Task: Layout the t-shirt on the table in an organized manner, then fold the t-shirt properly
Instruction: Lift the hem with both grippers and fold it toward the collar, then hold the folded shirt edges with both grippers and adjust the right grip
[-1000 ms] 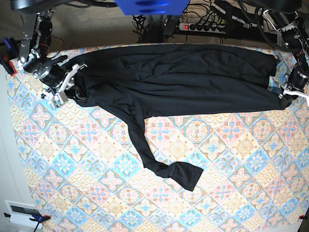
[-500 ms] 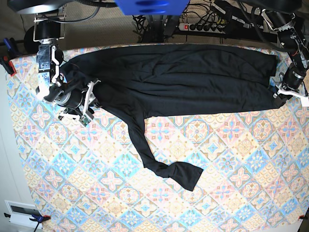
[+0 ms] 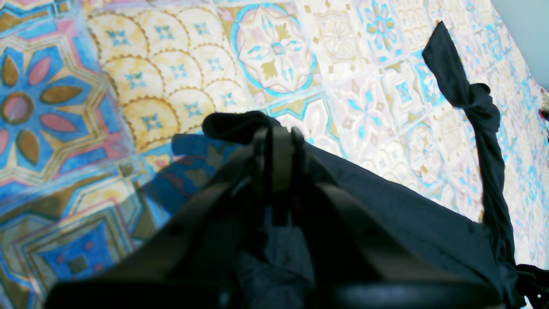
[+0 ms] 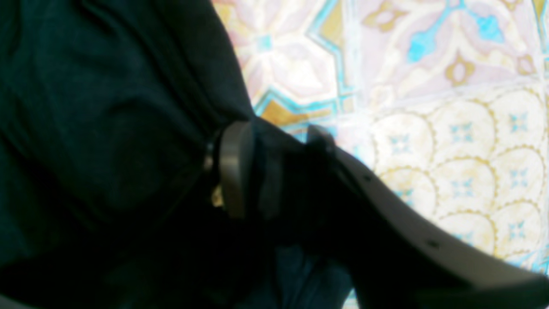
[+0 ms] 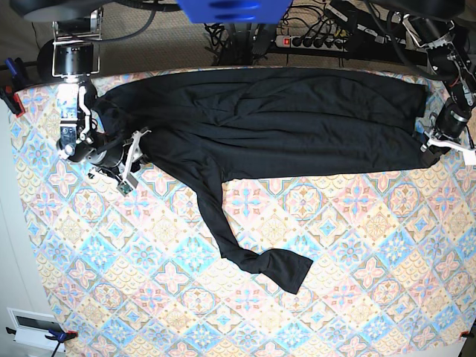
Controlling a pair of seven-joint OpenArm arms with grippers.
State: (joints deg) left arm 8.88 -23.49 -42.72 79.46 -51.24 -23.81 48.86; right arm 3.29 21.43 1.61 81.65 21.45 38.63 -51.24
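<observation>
Black t-shirt [image 5: 275, 123] spread along far edge of tiled table [image 5: 357, 253], one sleeve [image 5: 245, 245] trailing forward. Left gripper [image 3: 279, 141] pinching shirt corner. Right gripper [image 5: 132, 160] spread at opposite edge.

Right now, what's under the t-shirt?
Only the table with its tile-patterned cloth; the t-shirt lies across its far edge, one sleeve trailing toward the near side. Whatever is beneath the black fabric is covered and cannot be seen.
</observation>
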